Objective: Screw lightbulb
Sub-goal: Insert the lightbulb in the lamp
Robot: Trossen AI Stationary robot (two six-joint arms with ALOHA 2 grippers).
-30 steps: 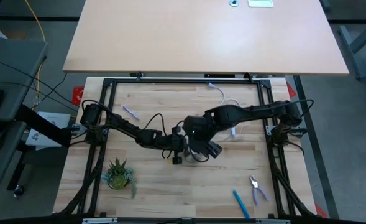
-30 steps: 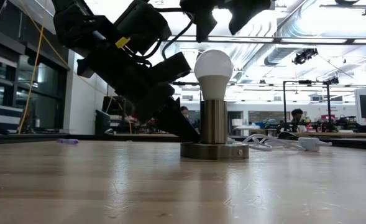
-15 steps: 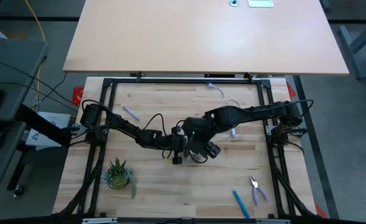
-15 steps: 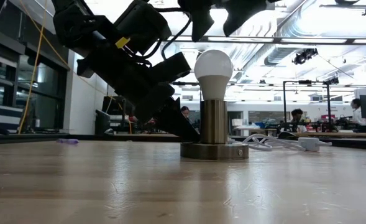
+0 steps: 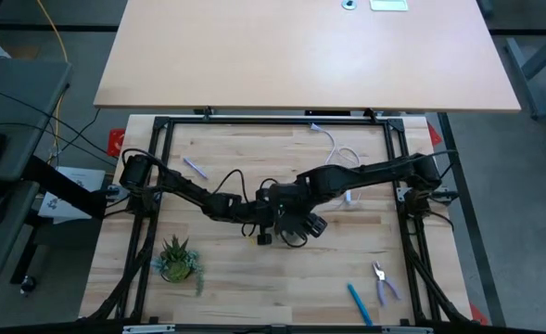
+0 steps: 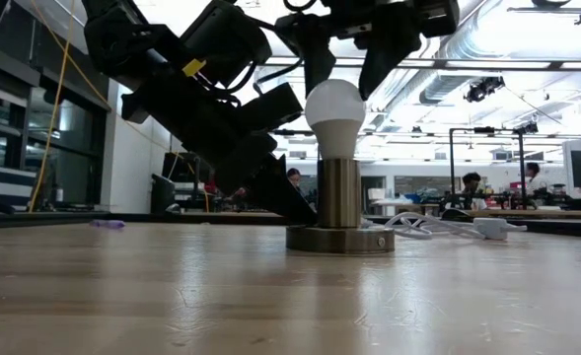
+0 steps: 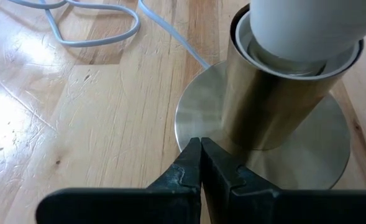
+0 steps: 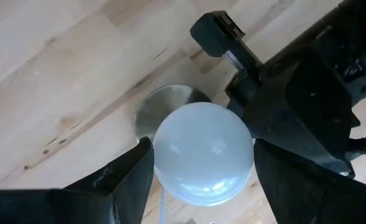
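The white lightbulb (image 6: 336,113) sits almost upright in the grey metal socket (image 6: 339,192), which stands on its round base (image 6: 339,240) mid-table. The bulb also shows in the right wrist view (image 8: 202,152) and the left wrist view (image 7: 307,28). My left gripper (image 7: 200,149) is shut, its tips at the base's edge, and slants down from the table's left (image 6: 295,202). My right gripper (image 6: 341,74) is open above the bulb, pointing down, one finger on either side of the bulb's dome (image 8: 201,149). In the high view the right gripper (image 5: 291,221) hides bulb and socket. My left gripper rests its shut fingertips on the near rim of the socket's round base (image 7: 192,121), slanting down from the table's left. The base lies flat on the table. My right gripper's fingers (image 8: 130,177) stand close beside the bulb's dome; I cannot tell whether they touch it.
The socket's white cord (image 5: 342,153) loops toward the far edge and shows in the left wrist view (image 7: 96,31). A small potted plant (image 5: 177,260) stands near left. Pliers (image 5: 382,278) and a blue pen (image 5: 359,301) lie near right, a purple pen (image 5: 195,167) far left.
My right gripper has come down over the bulb, still open; its fingers, which were above the bulb's top, now stand on either side of its dome. My left gripper and the socket have kept still, but the bulb has tipped slightly.
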